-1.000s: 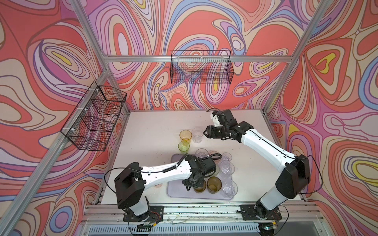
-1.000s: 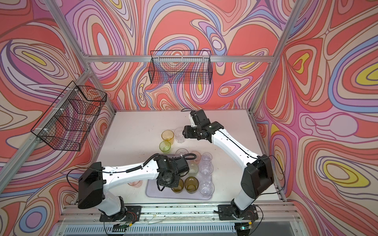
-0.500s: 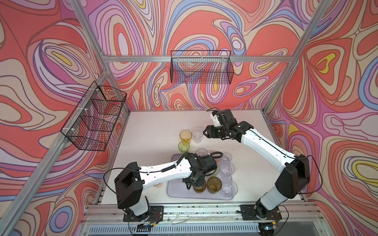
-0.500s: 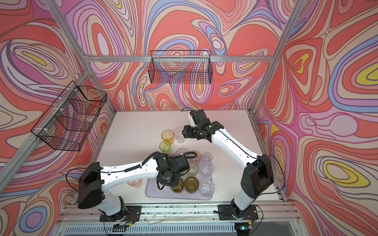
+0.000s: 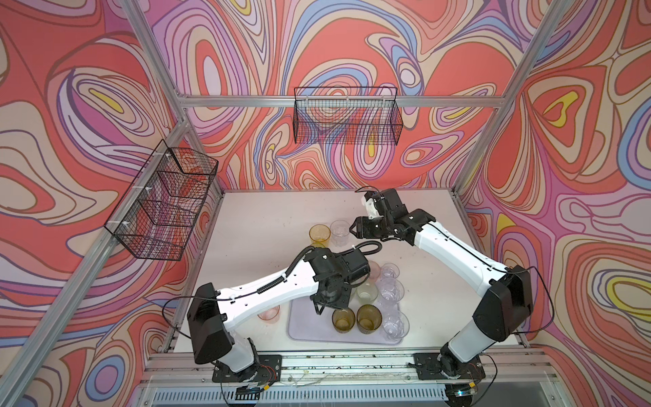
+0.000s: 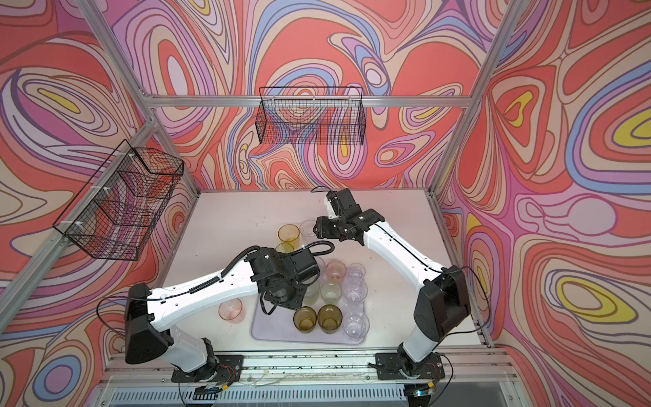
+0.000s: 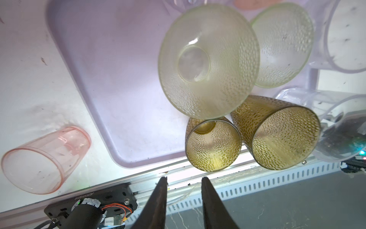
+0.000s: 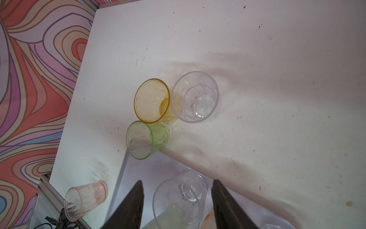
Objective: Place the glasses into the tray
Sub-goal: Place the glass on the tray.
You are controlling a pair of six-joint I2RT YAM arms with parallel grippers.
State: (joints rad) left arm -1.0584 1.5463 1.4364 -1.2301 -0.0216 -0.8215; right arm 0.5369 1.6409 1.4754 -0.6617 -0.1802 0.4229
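Note:
The lilac tray lies at the table's front and holds several glasses: two olive-brown ones side by side, a frosted green one, a pink one and clear ones. In the left wrist view a second frosted green glass stands in the tray next to the olive pair. My left gripper hangs above it, open and empty. My right gripper hovers open and empty near the amber glass, clear glass and green glass on the table.
A pink glass stands on the table left of the tray. Black wire baskets hang on the left wall and the back wall. The left arm crosses over the tray's far left corner. The aluminium front rail runs just in front of the tray's front rim.
My left gripper's jaws have parted, and it has lifted a little above the glasses in the tray. The right arm has not moved.

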